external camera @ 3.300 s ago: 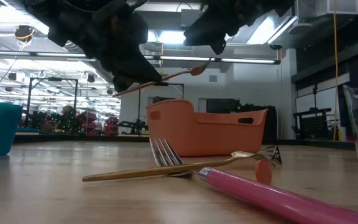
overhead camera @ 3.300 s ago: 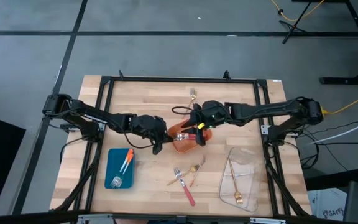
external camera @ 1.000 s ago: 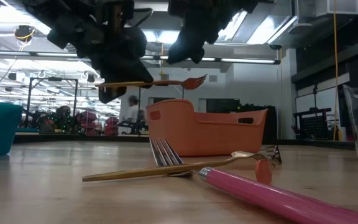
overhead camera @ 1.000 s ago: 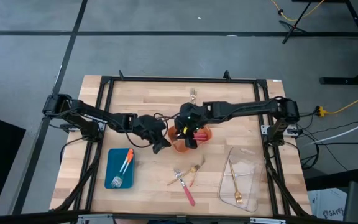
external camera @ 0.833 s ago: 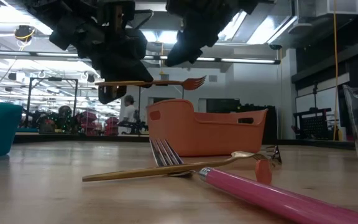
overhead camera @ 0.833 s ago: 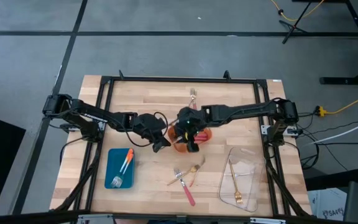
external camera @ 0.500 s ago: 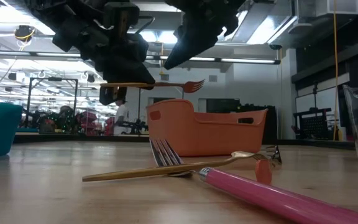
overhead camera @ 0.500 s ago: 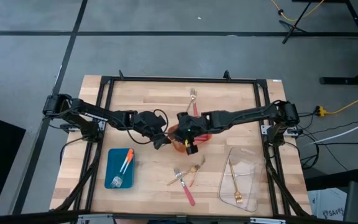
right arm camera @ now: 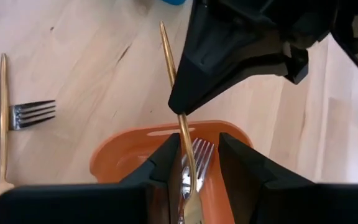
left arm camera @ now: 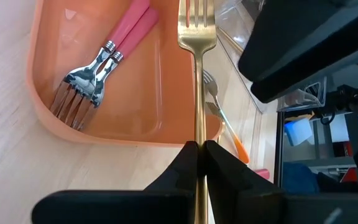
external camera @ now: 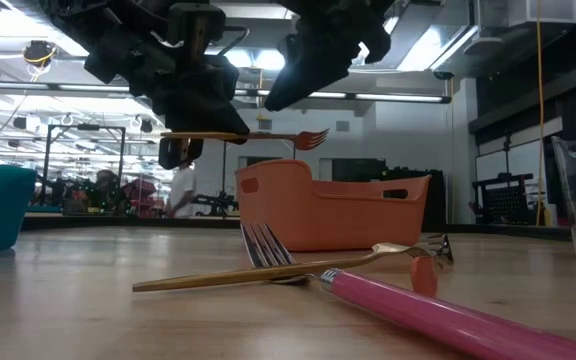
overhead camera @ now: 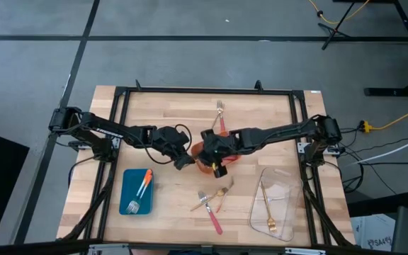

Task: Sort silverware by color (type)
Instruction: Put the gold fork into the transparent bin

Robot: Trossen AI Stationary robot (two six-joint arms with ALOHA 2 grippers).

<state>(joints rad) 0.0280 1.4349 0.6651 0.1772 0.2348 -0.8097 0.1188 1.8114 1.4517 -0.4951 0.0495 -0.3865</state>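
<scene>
My left gripper [overhead camera: 184, 161] is shut on a gold fork [external camera: 268, 134] held above the orange tray [overhead camera: 205, 164]. Two pink-handled forks [left arm camera: 98, 68] lie in that tray. My right gripper [right arm camera: 197, 142] is open over the tray, one finger on each side of the gold fork's shaft [right arm camera: 189, 168] near its tine end, and I see no touch. In the low view it hangs just above the fork [external camera: 303, 75]. Loose on the table are a pink-handled fork [overhead camera: 211, 212], a gold fork [overhead camera: 222, 193] and a far fork [overhead camera: 220, 113]. My left gripper pinches the gold fork's handle [left arm camera: 197, 140] between its two fingers, some way in from the free end [right arm camera: 163, 28], which sticks out behind. The shaft runs forward out of the fingers. The fork hangs level, clear of the tray, tines [external camera: 316, 134] toward the table's right.
A blue tray [overhead camera: 127, 185] with orange-handled forks lies at the near left. A clear tray [overhead camera: 283, 193] holding a gold fork [overhead camera: 269, 216] lies at the near right. Black frame rails [overhead camera: 190, 91] border the wooden table.
My right gripper has rolled about its own axis and shifted a little toward the near edge, settling over the gold fork's tine end. Its finger gap is unchanged. The fork has turned level in my left gripper above the orange tray.
</scene>
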